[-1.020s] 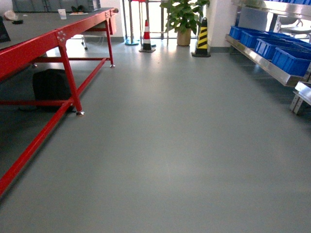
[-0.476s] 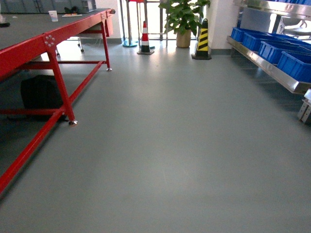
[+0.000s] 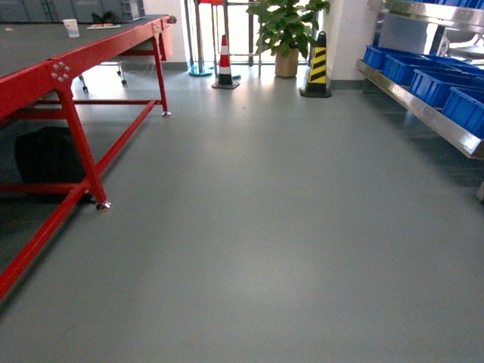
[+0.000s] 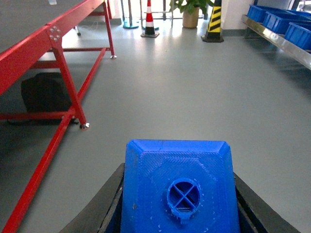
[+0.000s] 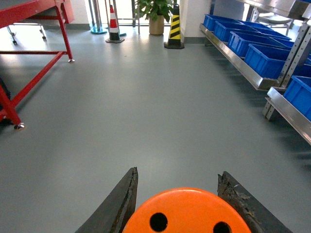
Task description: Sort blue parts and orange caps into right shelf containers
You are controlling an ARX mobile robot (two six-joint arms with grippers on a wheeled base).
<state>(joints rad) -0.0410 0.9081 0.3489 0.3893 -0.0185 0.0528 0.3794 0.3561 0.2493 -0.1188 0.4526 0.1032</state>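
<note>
Gripping: left gripper (image 4: 177, 194) clamps blue part (image 4: 179, 191) | right gripper (image 5: 177, 201) clamps orange cap (image 5: 187, 213) | head view: red table, cones, plant and crates (image 3: 435, 79), neither gripper.

Black tapered fingers (image 5: 121, 204) — worn, scuffed edges

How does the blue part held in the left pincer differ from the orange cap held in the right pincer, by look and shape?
The blue part is bright blue and angular, with bevelled corners; the orange cap is orange with a round outline. The blue part has one round hole with a cross inside; the orange cap shows two small plain dark holes. Both sit between dark fingers, of the left pincer and the right pincer, above the grey floor.
</note>
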